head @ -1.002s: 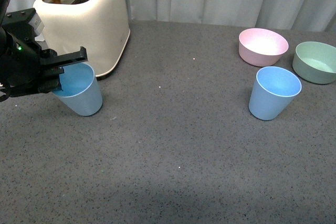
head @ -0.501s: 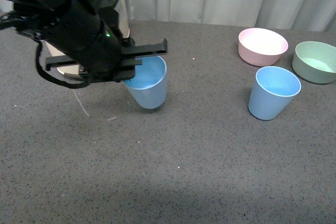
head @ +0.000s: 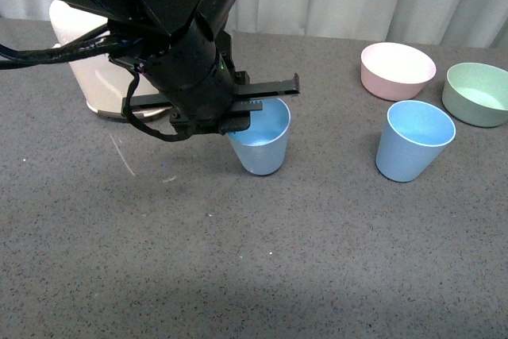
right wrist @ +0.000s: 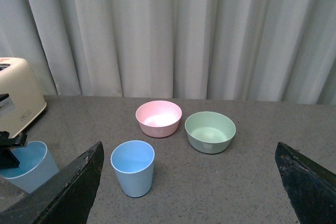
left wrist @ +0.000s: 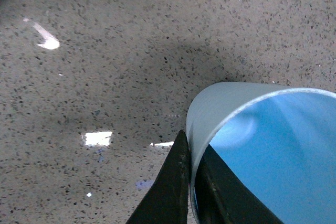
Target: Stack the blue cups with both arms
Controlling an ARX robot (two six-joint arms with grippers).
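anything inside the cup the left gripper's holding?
Bare blue interior in held cup, apart from one finger of the left gripper inside the rim. The gripper hides part of the interior.

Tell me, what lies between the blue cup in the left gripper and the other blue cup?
Nothing: in the front view, only bare grey tabletop separates the held blue cup from the standing blue cup.

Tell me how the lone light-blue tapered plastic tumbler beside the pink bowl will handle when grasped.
Probably light and stiff: the left gripper holds its twin light-blue tumbler by one pinched wall. The lone light-blue plastic tumbler has a narrow base under a wide mouth, so a sideways push may tip it.
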